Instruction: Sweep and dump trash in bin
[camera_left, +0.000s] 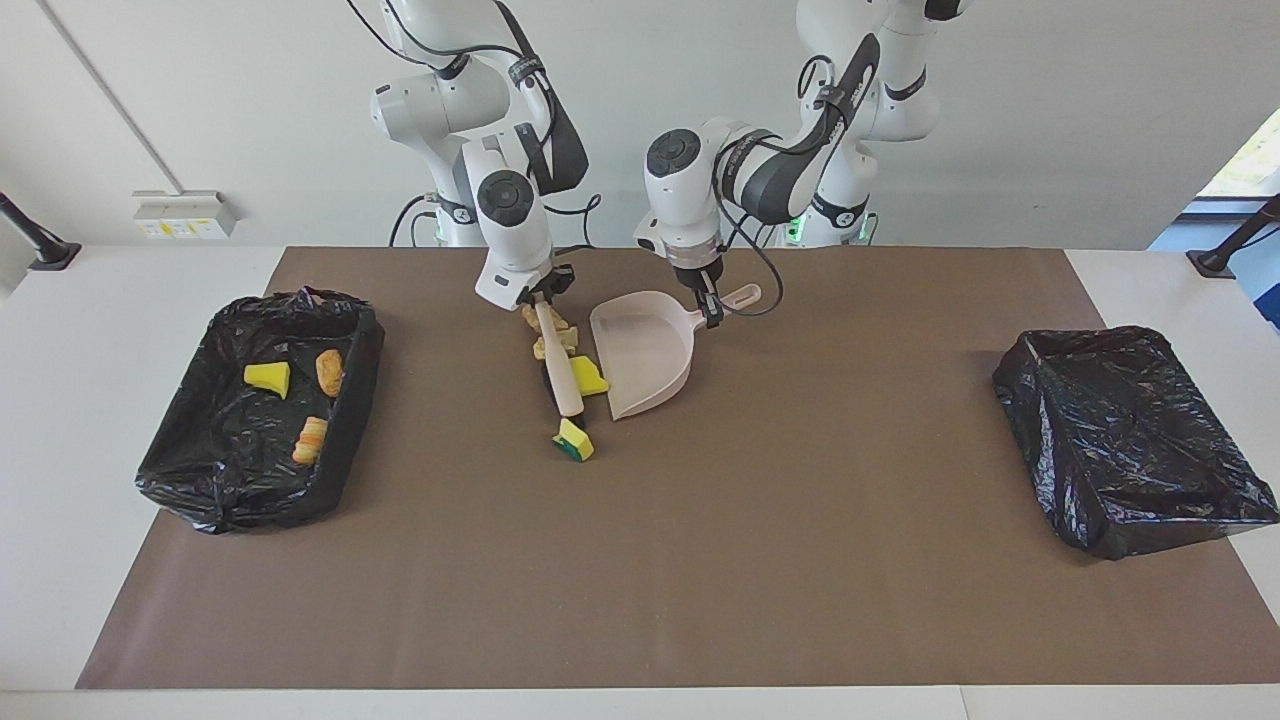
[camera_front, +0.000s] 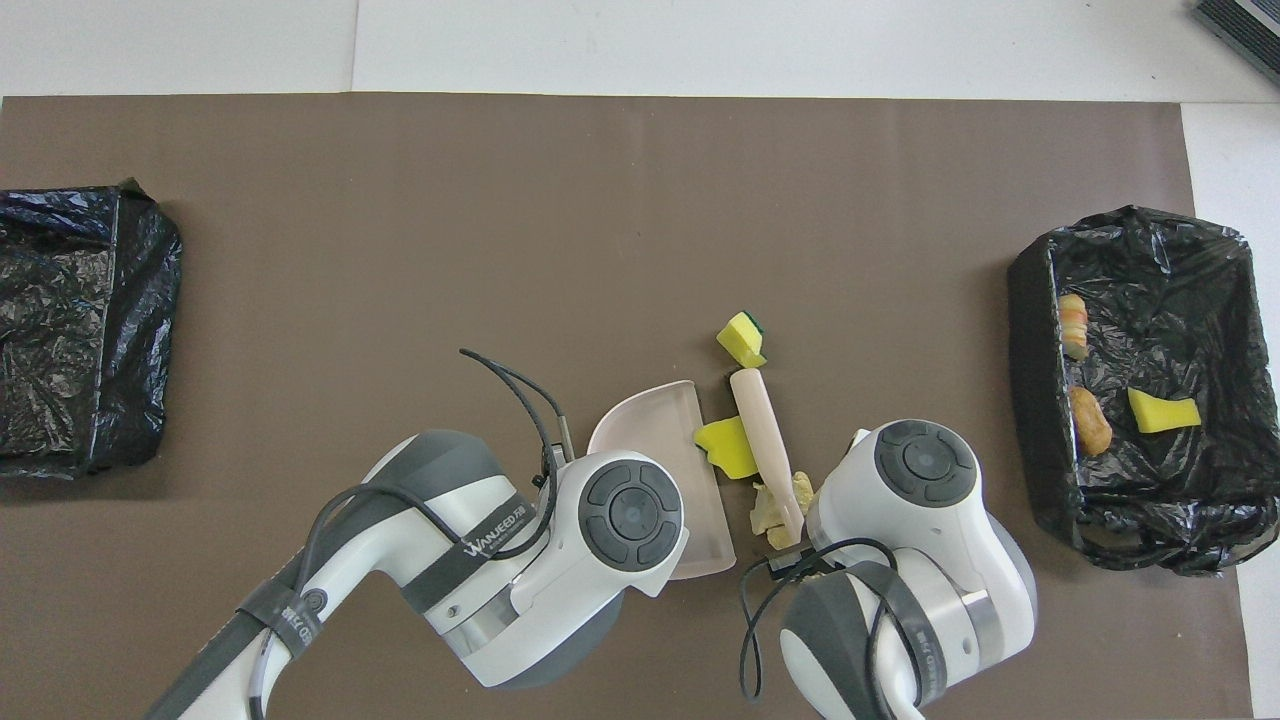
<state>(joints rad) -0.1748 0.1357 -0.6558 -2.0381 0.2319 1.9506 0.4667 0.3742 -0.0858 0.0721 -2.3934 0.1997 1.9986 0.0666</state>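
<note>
My right gripper (camera_left: 537, 301) is shut on the beige brush (camera_left: 560, 370), whose bristle end rests on the mat. The brush (camera_front: 765, 440) lies close along the open mouth of the pale pink dustpan (camera_left: 645, 350), which rests flat on the mat. My left gripper (camera_left: 708, 312) is shut on the dustpan's handle. Trash is bunched between brush and pan: a yellow sponge bit (camera_left: 588, 377) at the pan's mouth and two beige chunks (camera_left: 553, 345) by the brush handle. A yellow-and-green sponge bit (camera_left: 573, 440) lies just past the brush tip. In the overhead view both wrists hide the grippers.
A black-lined bin (camera_left: 230, 450) at the right arm's end holds a yellow bit (camera_left: 267, 377), an orange-brown oval (camera_left: 329, 371) and a striped piece (camera_left: 310, 440). A second black-lined bin (camera_left: 1130, 430) sits at the left arm's end. A brown mat (camera_left: 700, 560) covers the table.
</note>
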